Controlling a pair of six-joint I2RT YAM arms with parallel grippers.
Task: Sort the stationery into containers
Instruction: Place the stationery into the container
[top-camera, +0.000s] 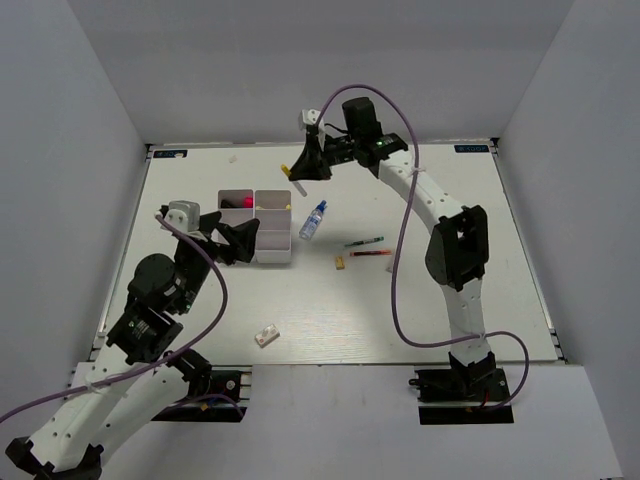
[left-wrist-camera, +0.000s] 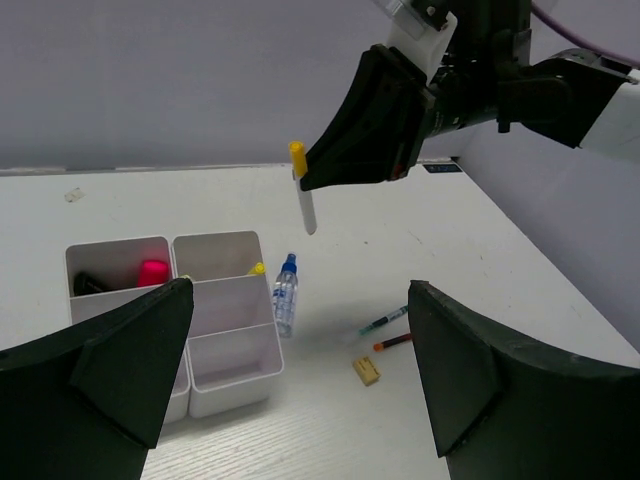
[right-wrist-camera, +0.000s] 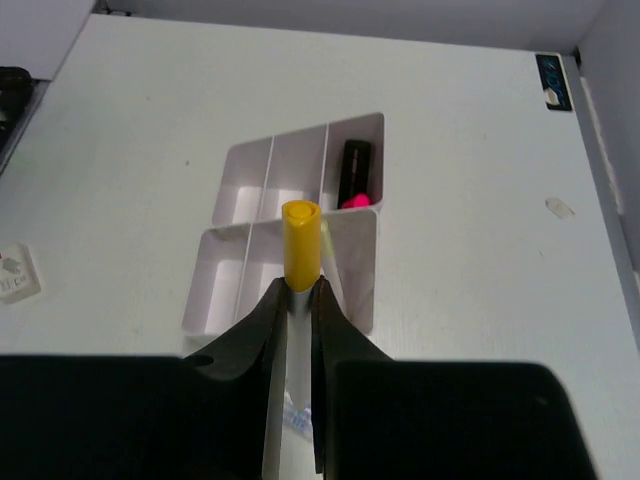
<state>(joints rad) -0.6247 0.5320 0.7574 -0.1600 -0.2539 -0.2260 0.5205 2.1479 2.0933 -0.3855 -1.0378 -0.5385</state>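
A white marker with a yellow cap (right-wrist-camera: 300, 240) stands upright between my right gripper's (right-wrist-camera: 292, 290) fingers, which are shut on its white body. The top view shows this marker (top-camera: 297, 180) held in the air by the right gripper (top-camera: 305, 170), just beyond the far right corner of the white divided container (top-camera: 256, 226). Below the marker lies the container (right-wrist-camera: 225, 232), with a pink item (right-wrist-camera: 355, 203) and a black item (right-wrist-camera: 353, 165) in one cell. My left gripper (left-wrist-camera: 300, 380) hangs wide open and holds nothing, beside the container's near side (left-wrist-camera: 215, 285).
On the table right of the container lie a small blue-capped bottle (top-camera: 313, 220), a green pen (top-camera: 364, 242), a red pen (top-camera: 370, 253) and a tiny yellow piece (top-camera: 340, 263). A small white block (top-camera: 266, 336) sits near the front edge. White walls enclose the table.
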